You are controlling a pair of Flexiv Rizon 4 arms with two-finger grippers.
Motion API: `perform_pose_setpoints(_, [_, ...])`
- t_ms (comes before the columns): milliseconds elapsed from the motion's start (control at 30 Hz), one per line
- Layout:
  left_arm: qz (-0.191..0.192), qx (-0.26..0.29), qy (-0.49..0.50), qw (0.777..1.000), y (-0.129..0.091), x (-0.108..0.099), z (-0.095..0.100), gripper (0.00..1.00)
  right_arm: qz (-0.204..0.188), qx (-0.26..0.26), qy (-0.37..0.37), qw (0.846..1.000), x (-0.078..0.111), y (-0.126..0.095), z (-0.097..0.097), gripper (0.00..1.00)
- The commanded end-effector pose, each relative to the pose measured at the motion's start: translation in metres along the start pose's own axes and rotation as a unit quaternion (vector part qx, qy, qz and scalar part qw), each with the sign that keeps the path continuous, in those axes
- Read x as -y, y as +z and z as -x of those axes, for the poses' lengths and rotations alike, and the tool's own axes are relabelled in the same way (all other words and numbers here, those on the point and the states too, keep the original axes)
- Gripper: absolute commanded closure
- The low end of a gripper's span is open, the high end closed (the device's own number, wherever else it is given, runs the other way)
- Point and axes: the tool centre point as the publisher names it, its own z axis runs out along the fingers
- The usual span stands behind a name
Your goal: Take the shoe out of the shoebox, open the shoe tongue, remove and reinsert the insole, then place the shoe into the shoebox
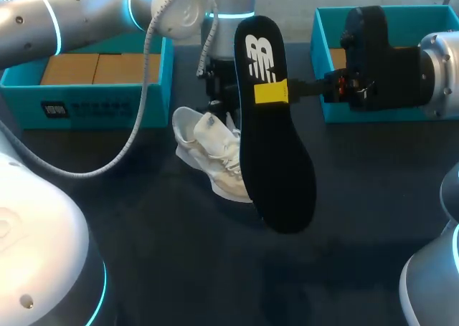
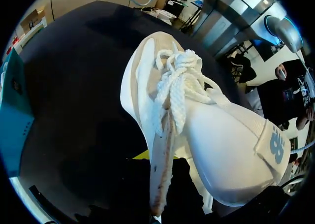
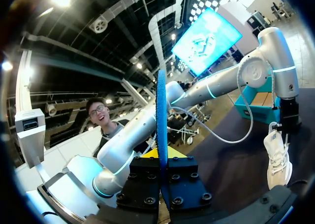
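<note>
A white lace-up shoe point(image 1: 214, 152) rests tilted on the dark table, heel up. My left gripper point(image 1: 215, 89) comes down from above and is shut on the shoe's collar edge. In the left wrist view the shoe point(image 2: 216, 135) fills the space ahead of the gripper point(image 2: 158, 171), laces and tongue facing up. My right gripper point(image 1: 274, 93) is shut on a black insole point(image 1: 276, 154), held in the air in front of the shoe. In the right wrist view the insole point(image 3: 161, 111) stands edge-on between the yellow tips point(image 3: 162, 154), with the shoe point(image 3: 278, 157) beyond and to one side.
A teal shoebox point(image 1: 93, 97) with brown cardboard inside stands at the back left. A second teal box point(image 1: 326, 46) stands at the back right, partly hidden by my right wrist. A grey cable point(image 1: 136, 125) loops from the left arm over the table.
</note>
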Motion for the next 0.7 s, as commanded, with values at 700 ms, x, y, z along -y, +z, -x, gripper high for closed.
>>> perform_pose_setpoints(700, [0.072, -0.041, 0.3, 0.95, -0.005, 0.004, 0.026, 1.0, 0.0, 0.001, 0.001, 1.0, 0.0, 0.002, 0.0, 1.0])
